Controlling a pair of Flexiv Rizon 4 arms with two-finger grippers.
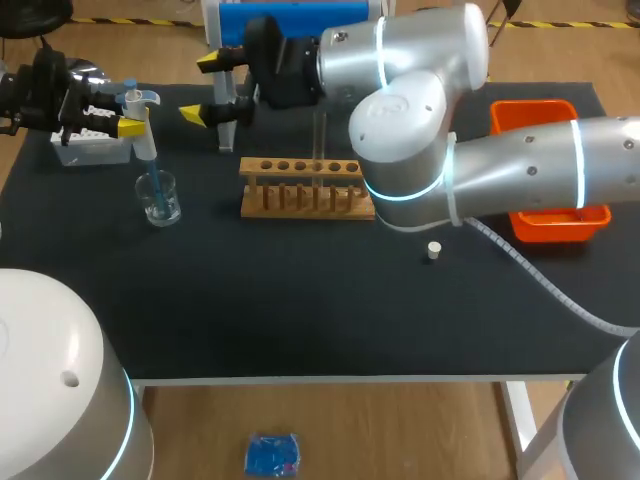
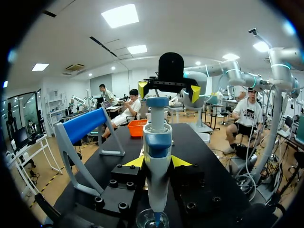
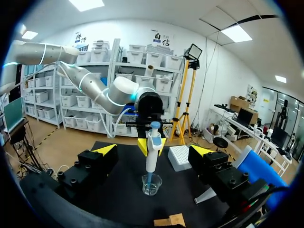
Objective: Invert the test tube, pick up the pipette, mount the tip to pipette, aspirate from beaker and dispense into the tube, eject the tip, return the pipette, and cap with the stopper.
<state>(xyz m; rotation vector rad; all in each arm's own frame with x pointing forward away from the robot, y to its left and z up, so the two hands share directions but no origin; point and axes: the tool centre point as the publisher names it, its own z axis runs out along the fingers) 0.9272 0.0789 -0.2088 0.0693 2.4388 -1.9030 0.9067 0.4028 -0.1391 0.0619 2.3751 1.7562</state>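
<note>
Pipette [image 2: 156, 152] clamped in my left end effector [image 1: 133, 120], yellow tips pressing its barrel from both sides, and its blue tip is down inside the beaker [image 1: 160, 197]. So this looks like the aspirate step. My right end effector [image 1: 200, 88] hangs released, fingers wide apart with nothing between them, over the far side of the bench [image 1: 300, 300] beyond the rack [image 1: 305, 190].

Handling, as I judge it: the pipette is light, rigid plastic and smooth, so the grip belongs on the thick upper barrel below the plunger, where I have it now, never on the thin tip, which would flex or pop off. The beaker is clear and probably brittle, with liquid in it. A sideways knock from the tip could tip it, so any lift should go straight up. The test tube [image 1: 320, 140] stands upright in the rack, thin, clear and slippery. I would hold it gently around mid-length. The stopper [image 1: 433, 250] is a small white plug lying loose near the rack, easy to flick away.

Count: one pipette, one beaker, one test tube, one rack, one stopper, one white tip box [image 1: 88, 140], one orange bin [image 1: 555, 225].
</note>
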